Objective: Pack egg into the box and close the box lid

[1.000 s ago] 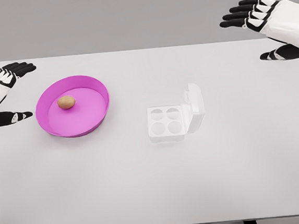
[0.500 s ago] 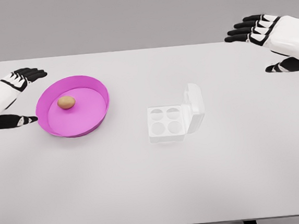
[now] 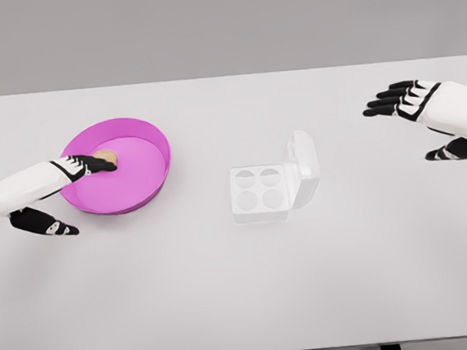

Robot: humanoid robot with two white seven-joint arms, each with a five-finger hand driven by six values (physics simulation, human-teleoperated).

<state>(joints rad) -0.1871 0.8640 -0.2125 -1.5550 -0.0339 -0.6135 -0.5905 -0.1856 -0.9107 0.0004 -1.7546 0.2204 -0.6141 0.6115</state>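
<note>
A brown egg (image 3: 109, 156) lies in a magenta bowl (image 3: 147, 173) on the left of the white table. My left hand (image 3: 75, 189) reaches over the bowl's near rim, its black fingertips (image 3: 97, 164) right at the egg and partly hiding it, thumb (image 3: 51, 227) spread low outside the bowl; it holds nothing. A white egg box (image 3: 261, 191) with several round cups sits at the table's middle, its lid (image 3: 303, 167) standing up on the right side. My right hand (image 3: 413, 122) hovers open over the table's far right, apart from the box.
The white table (image 3: 243, 289) spreads wide in front of the bowl and the box, its front edge at the bottom of the view. A grey wall lies behind the far edge.
My left hand moved right and down over the bowl until its fingertips reached the egg. My right hand dropped lower, closer to the table. Egg and box stayed put.
</note>
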